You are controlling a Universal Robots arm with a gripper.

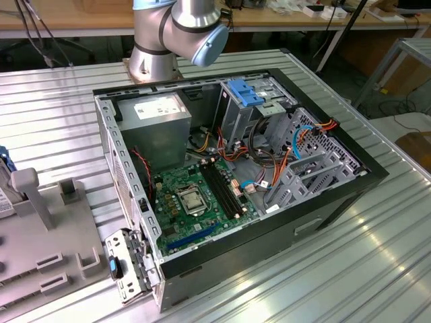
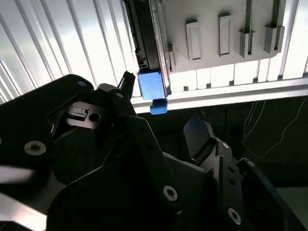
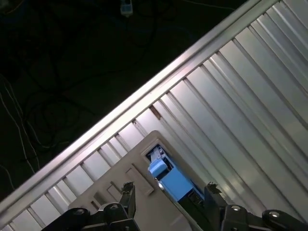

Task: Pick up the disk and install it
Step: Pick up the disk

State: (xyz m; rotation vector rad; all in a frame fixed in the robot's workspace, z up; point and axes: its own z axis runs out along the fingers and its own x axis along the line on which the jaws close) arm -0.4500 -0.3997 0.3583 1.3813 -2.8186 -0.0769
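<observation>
The disk (image 3: 173,182) stands on edge in a light grey holder (image 3: 115,190) on the ribbed metal table, its blue rail end facing the camera. My gripper (image 3: 169,188) is open, with one fingertip on each side of the disk and a gap to each. In the second wrist view the disk (image 2: 150,84) is edge-on, dark with a blue end, between the black fingers (image 2: 126,79) of the gripper (image 2: 163,98). In the exterior view a sliver of the disk (image 1: 3,194) peeks in at the left edge, beside the holder's grey post (image 1: 30,192).
An open computer case (image 1: 323,205) lies on the table, showing a green motherboard (image 1: 195,198), a grey power-supply box (image 1: 155,124), a blue latch (image 1: 246,91) on the drive bay and loose cables (image 1: 266,171). The arm's base (image 1: 155,47) stands behind it. The table edge (image 3: 144,96) runs close by.
</observation>
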